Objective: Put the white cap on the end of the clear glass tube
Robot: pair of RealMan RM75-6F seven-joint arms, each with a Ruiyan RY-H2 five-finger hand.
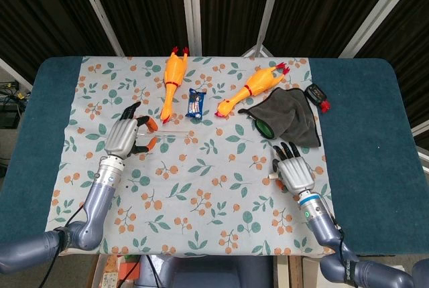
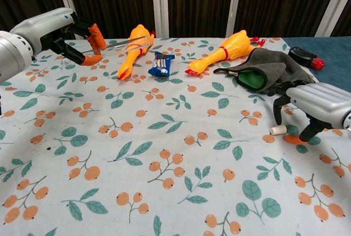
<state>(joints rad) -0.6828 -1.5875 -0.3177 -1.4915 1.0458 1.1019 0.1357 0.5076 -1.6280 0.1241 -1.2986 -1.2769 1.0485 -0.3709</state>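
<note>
The left hand (image 2: 66,33) pinches the clear glass tube (image 2: 129,41) around its middle and holds it level above the flowered tablecloth (image 2: 164,153), near a rubber chicken (image 2: 134,46). The white cap (image 2: 278,130) lies on the cloth just beside the right hand (image 2: 312,104), whose fingers hang spread around it, holding nothing.

Two orange rubber chickens (image 1: 171,87) (image 1: 253,88) lay at the far side of the table (image 1: 362,120), a blue snack packet (image 1: 196,102) between them, a grey cloth (image 1: 287,116) and a black-and-red gadget (image 1: 316,94) further right.
</note>
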